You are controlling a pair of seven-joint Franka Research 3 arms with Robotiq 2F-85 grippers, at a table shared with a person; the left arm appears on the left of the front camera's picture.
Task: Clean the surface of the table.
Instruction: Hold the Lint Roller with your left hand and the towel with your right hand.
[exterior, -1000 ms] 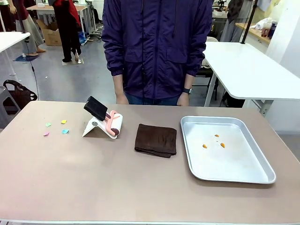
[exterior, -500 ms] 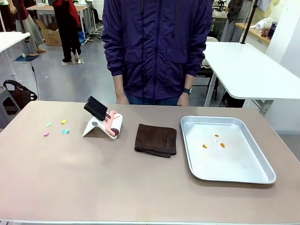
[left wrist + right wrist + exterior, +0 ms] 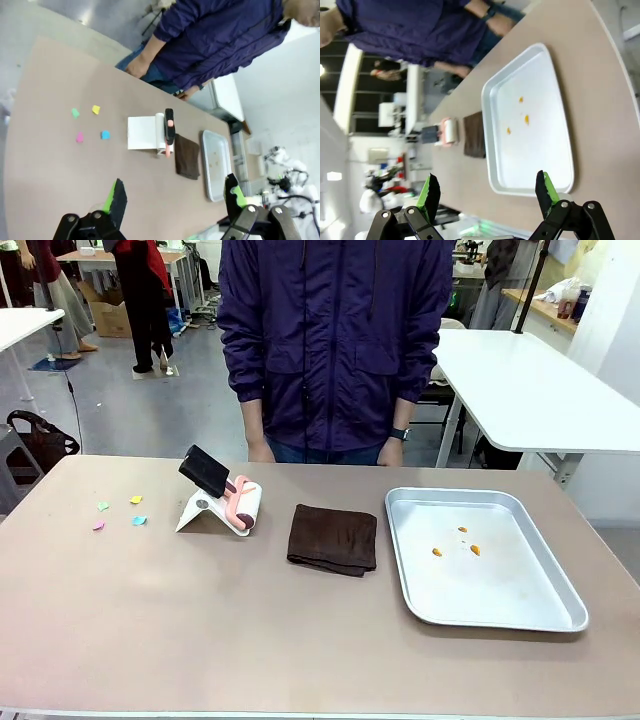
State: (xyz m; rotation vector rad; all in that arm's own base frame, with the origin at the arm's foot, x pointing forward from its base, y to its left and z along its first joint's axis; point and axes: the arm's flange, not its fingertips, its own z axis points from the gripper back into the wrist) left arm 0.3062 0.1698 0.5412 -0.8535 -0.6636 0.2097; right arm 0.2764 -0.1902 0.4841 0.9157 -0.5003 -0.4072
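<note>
The brownish-taupe table (image 3: pixel 200 620) (image 3: pixel 45 165) (image 3: pixel 605 115) spans the views. Several small coloured paper scraps (image 3: pixel 120 512) (image 3: pixel 89 122) lie on its left part. A brush with black bristles and a pink handle rests on a white dustpan (image 3: pixel 222 500) (image 3: pixel 152 132) (image 3: pixel 445 134). A folded dark brown cloth (image 3: pixel 333 538) (image 3: pixel 187 156) (image 3: pixel 474 135) lies at the middle. My left gripper (image 3: pixel 175 197) hangs open high above the table's left side, nothing between its fingers. High over the right side, my right gripper (image 3: pixel 487 192) is open too and holds nothing.
A shiny metal tray (image 3: pixel 520 605) (image 3: pixel 555 165) (image 3: pixel 209 170) with a few orange crumbs (image 3: pixel 455 543) sits at the right. A person in a dark purple jacket (image 3: pixel 335 340) stands at the far edge, hands down. A white table (image 3: pixel 530 390) stands behind at the right.
</note>
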